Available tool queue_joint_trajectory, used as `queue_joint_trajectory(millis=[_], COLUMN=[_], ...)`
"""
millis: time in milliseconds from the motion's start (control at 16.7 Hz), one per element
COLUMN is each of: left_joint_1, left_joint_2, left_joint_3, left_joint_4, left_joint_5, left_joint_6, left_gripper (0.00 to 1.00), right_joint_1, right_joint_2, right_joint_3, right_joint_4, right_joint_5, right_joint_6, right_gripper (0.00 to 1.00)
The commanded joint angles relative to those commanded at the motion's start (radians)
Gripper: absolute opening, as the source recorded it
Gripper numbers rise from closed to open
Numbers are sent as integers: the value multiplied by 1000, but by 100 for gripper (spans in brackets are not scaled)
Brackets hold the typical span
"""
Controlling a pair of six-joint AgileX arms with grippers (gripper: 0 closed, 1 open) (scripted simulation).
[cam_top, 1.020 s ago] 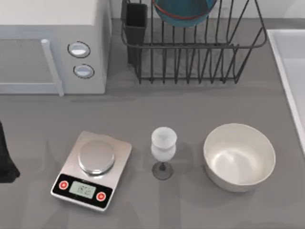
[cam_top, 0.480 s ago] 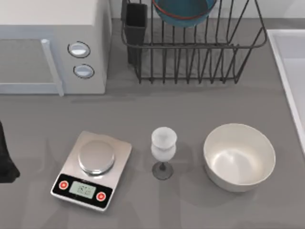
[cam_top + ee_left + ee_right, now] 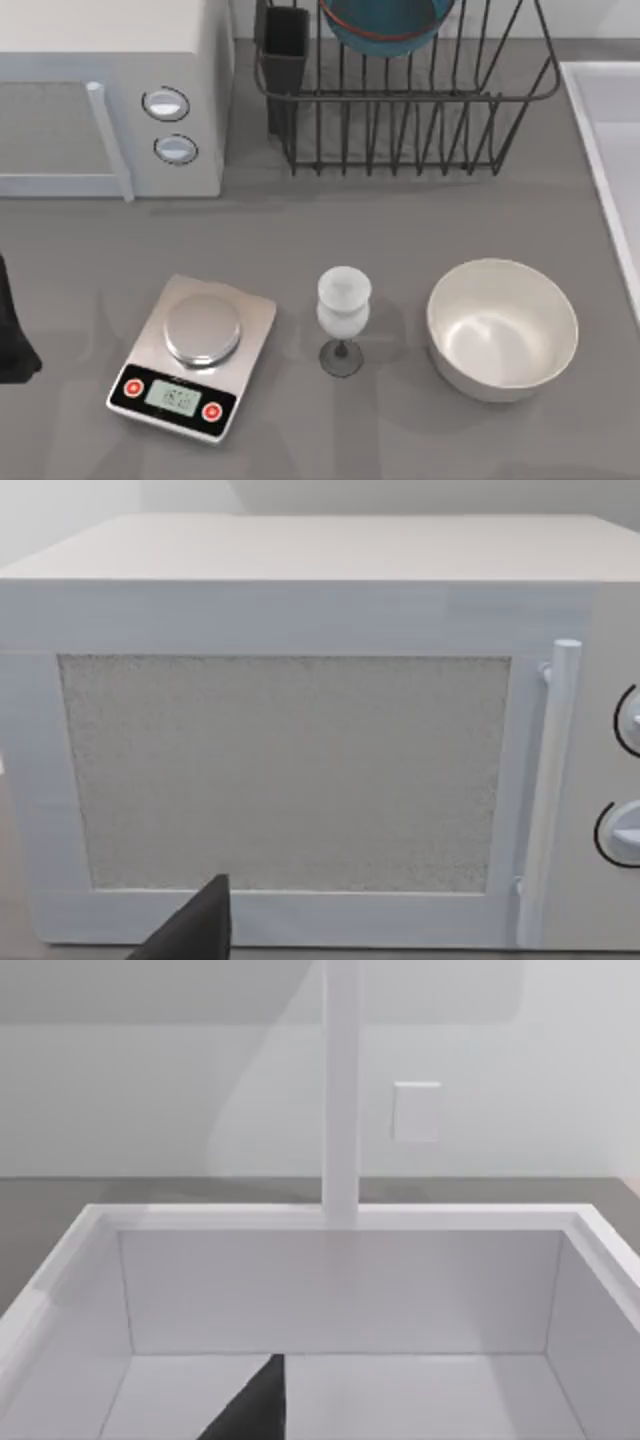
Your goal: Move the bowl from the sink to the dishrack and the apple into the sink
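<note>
The teal-blue bowl [image 3: 385,25] with its orange-red rim sits inside the black wire dishrack [image 3: 420,120] at the back of the table. Along the right edge lies the pale sink [image 3: 610,150]. In the right wrist view the sink [image 3: 330,1290] is seen from close above its white floor, with a dark piece of my right gripper [image 3: 250,1405] hanging over it. The apple is out of view. My left arm [image 3: 10,335] is parked at the table's left edge, and my left gripper [image 3: 195,930] faces the microwave door.
A white microwave [image 3: 100,100] stands at the back left. On the grey table are a kitchen scale [image 3: 195,355], a frosted wine glass [image 3: 343,315] and a large cream bowl [image 3: 502,328]. A white faucet post [image 3: 341,1090] rises behind the sink.
</note>
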Motion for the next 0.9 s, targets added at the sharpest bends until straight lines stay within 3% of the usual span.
queue_joint_trajectory(millis=[600, 900], left_joint_1=[0, 0], left_joint_2=[0, 0], left_joint_3=[0, 0], left_joint_4=[0, 0], left_joint_5=[0, 0], left_joint_6=[0, 0], left_gripper=[100, 100], right_joint_1=[-3, -2], right_joint_2=[-10, -215], right_joint_3=[-9, -130], right_joint_4=[-9, -193], right_joint_5=[7, 47], right_joint_6=[8, 63], right_gripper=[100, 100])
